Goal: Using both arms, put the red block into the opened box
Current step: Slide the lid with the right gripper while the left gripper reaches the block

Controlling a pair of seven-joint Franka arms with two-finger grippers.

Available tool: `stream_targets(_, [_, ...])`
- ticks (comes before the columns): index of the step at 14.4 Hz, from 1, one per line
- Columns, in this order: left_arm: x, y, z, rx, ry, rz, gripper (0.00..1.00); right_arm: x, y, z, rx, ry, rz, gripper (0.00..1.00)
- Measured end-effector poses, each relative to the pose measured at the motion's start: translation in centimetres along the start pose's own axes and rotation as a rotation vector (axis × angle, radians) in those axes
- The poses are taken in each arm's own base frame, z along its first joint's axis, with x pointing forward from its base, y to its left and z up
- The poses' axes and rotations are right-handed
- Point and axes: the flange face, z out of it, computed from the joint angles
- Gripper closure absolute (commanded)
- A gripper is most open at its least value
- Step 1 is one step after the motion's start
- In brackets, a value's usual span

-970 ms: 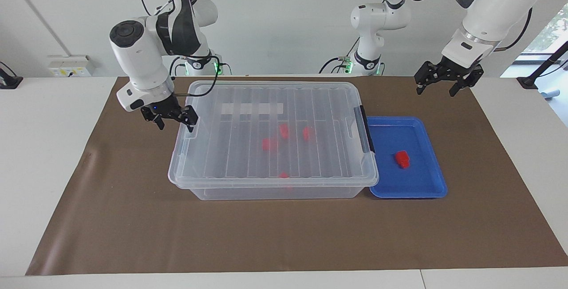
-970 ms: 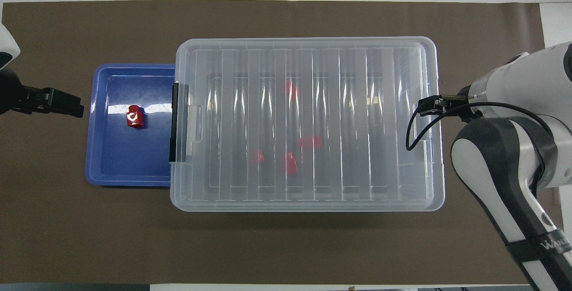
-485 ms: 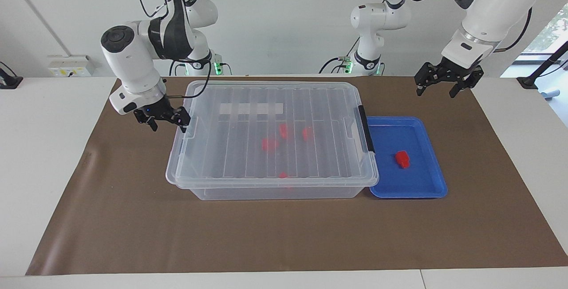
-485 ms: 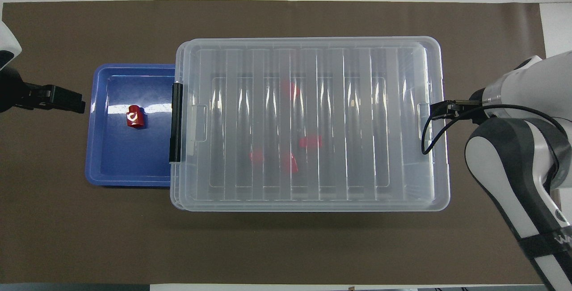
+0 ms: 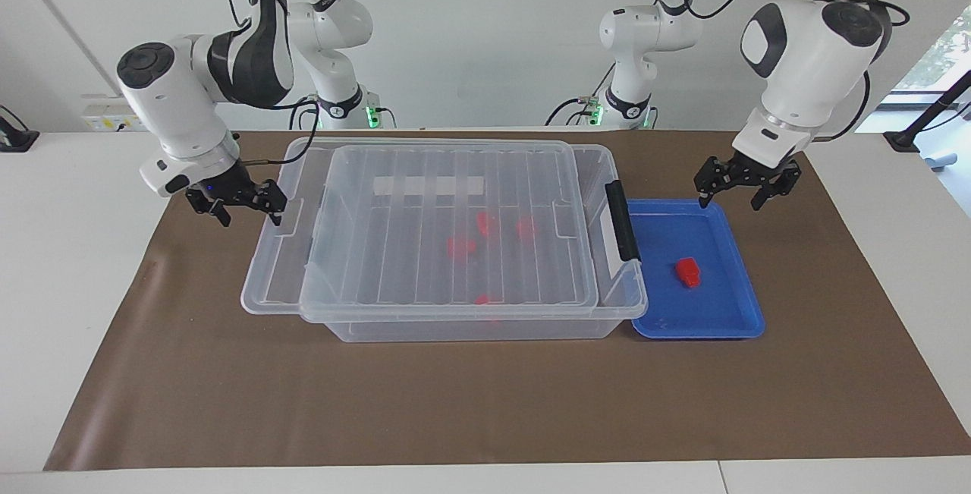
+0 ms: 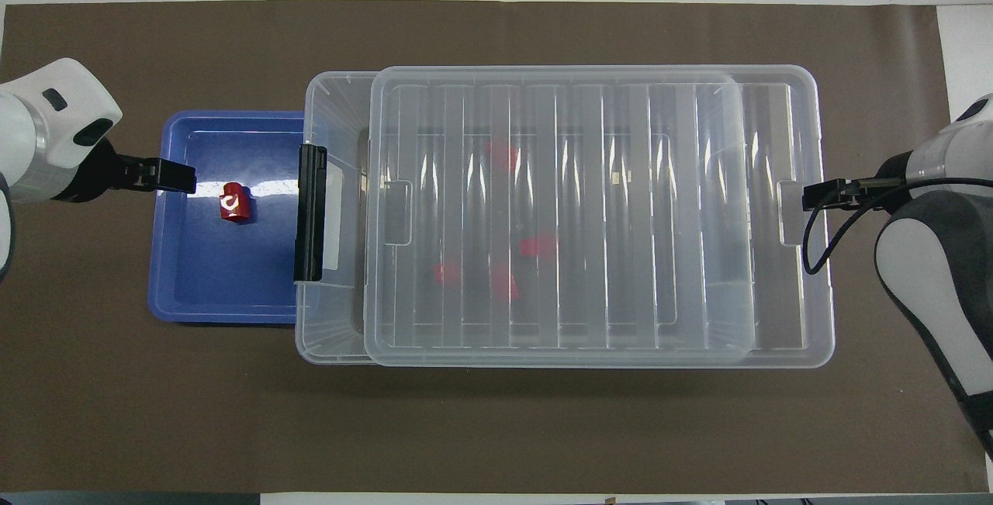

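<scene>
A red block (image 5: pixel 688 271) (image 6: pixel 234 204) lies in the blue tray (image 5: pixel 728 323) (image 6: pixel 225 299). The clear box (image 5: pixel 470 329) (image 6: pixel 330 90) stands beside the tray. Its ribbed lid (image 5: pixel 281 281) (image 6: pixel 807 280) sits shifted toward the right arm's end, leaving a narrow gap by the black latch (image 5: pixel 623 230) (image 6: pixel 310 222). Several red blocks (image 5: pixel 459 246) (image 6: pixel 538 245) show inside through the lid. My right gripper (image 5: pixel 250 217) (image 6: pixel 811 196) is open, one finger against the lid's end edge. My left gripper (image 5: pixel 730 202) (image 6: pixel 186 177) hangs open over the tray's rim, apart from the block.
Brown paper (image 5: pixel 485 410) (image 6: pixel 496 435) covers the table under the box and tray. A white label strip (image 5: pixel 428 186) shows through the lid. The box fills the middle, with the tray against its latch end.
The lid has slid toward the right arm's end along with my right gripper, uncovering the box's latch end. My left gripper has come down and in over the tray's rim.
</scene>
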Motion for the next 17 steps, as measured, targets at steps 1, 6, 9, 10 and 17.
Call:
stream_targets(1, [-0.3, 0.0, 1.9, 0.0, 0.0, -0.002, 0.0, -0.1, 0.8, 0.0, -0.001, 0.002, -0.011, 0.0])
stream_targets(6, [-1.6, -0.2, 11.0, -0.001, 0.023, -0.012, 0.0, -0.7, 5.7, -0.2, -0.004, 0.011, -0.03, 0.0])
stream_targets(9, [-1.9, -0.3, 14.8, -0.002, 0.035, -0.023, 0.0, -1.3, 8.8, -0.5, -0.007, 0.017, -0.047, 0.0])
stream_targets(10, [-2.0, -0.3, 15.9, -0.003, 0.042, -0.028, 0.0, -1.5, 9.4, -0.6, -0.007, 0.019, -0.05, 0.0])
stream_targets(17, [-2.2, -0.4, 19.2, -0.007, 0.046, -0.075, 0.05, -2.2, 12.4, -1.0, -0.014, 0.032, -0.076, 0.0])
